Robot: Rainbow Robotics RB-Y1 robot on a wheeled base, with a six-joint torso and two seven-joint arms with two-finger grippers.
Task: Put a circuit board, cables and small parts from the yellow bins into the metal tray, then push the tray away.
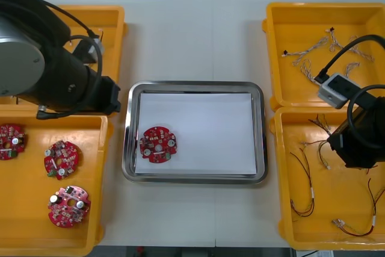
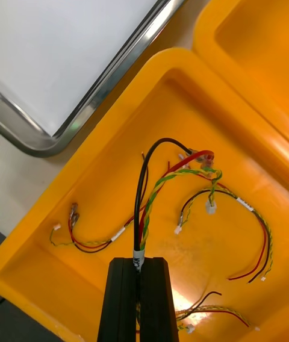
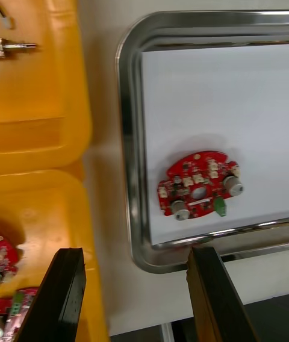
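Board: 1 circuit board point(image 1: 158, 144) lies in the tray point(image 1: 195, 86), on the white lining near its left side. I count that step done.
Right end effector: my right end effector point(image 2: 143, 264) hovers above the near right bin point(image 1: 283, 209), fingers clamped on a cable point(image 2: 139, 209) that rises from between them and loops over the bin floor. I cannot tell whether the cable is clear of the floor.
Left end effector: my left end effector point(image 3: 135, 254) hovers over the worktop point(image 1: 180, 40) between the left bins and the tray's left rim. Its fingers are apart and hold nothing.
Cables: none in the tray yet. More lie loose in the far right bin point(image 1: 277, 58).
Small parts: none in the tray. I see small metal parts point(image 3: 18, 46) in the far left bin.
Spare boards: 3 spare boards point(image 1: 62, 159) in the near left bin.
Progress: I judge 1 of 3 kinds loaded.
Left to do: carry the cable to the tray, fetch parts, push the tray away.
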